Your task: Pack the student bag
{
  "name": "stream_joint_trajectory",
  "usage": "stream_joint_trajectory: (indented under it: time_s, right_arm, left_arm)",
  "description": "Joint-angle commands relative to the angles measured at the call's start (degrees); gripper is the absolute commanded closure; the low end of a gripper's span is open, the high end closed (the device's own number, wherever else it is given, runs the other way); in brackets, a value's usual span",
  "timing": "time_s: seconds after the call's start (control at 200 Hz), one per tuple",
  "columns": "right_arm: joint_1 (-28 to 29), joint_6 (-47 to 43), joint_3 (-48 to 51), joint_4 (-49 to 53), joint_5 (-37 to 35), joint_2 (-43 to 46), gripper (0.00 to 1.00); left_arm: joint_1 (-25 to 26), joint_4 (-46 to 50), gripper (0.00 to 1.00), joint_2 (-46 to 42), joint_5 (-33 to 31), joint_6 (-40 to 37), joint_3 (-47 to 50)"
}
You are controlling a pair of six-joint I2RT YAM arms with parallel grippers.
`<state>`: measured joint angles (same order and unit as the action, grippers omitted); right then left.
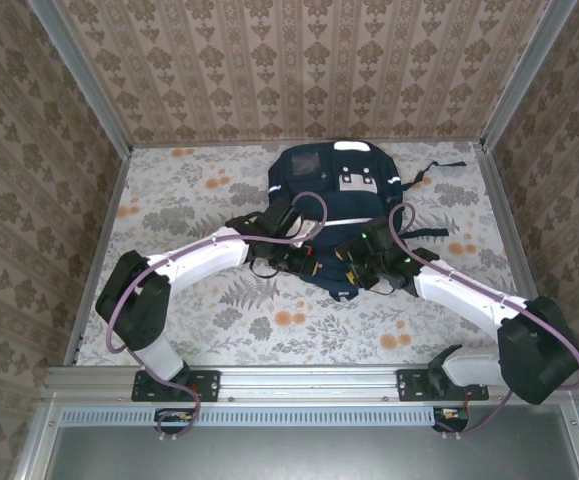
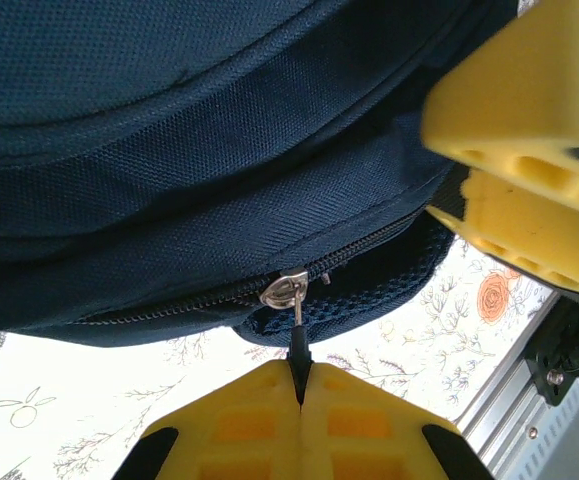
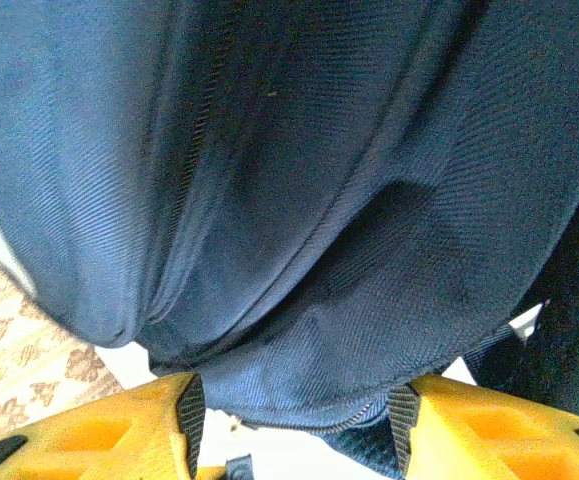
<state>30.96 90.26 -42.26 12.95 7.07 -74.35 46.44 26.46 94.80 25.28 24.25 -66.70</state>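
The student bag (image 1: 334,190) hides its inside — left gripper (image 2: 299,375) pinches the zipper pull (image 2: 297,335), right gripper (image 3: 297,400) gapes around its fabric.

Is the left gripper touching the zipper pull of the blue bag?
Touching. In the left wrist view, the left gripper is shut on the dark zipper pull, which hangs from the silver slider of the student bag.
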Motion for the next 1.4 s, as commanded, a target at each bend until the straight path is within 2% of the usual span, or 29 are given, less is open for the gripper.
stream_joint_trajectory:
  time_s: [0.0,0.105,0.205,0.345,0.545,0.935,1.395]
  right_arm:
    - [0.9,4.0,-0.5,0.6,-3.4,-2.8,0.45]
    - [0.9,3.8,-0.7,1.4,-5.5,-4.9,0.46]
    - [0.7,1.6,-2.3,2.9,-8.3,-7.8,0.54]
    - [-0.1,-1.9,-3.6,5.8,-13.5,-7.3,0.71]
    - [-1.9,-5.9,-2.0,7.2,-16.6,-3.0,1.00]
    - [-6.2,-8.2,3.3,8.1,-17.4,6.7,1.00]
    - [-13.4,-12.5,5.5,7.8,-14.9,10.3,1.00]
  left_arm:
    - [0.9,-2.6,1.00,-1.3,1.8,0.3,0.2]
    - [1.1,-2.7,1.00,-1.4,2.0,0.3,0.0]
    - [1.2,-2.4,1.00,-1.0,2.0,0.1,-0.3]
    - [1.3,-1.9,1.00,-0.6,1.5,0.0,-1.0]
    - [1.3,-0.1,1.00,0.3,-0.8,-0.3,-2.5]
    - [0.2,2.0,1.00,1.7,-7.8,-0.2,-2.7]
    - [-2.7,1.7,1.00,2.1,-12.5,1.7,0.0]
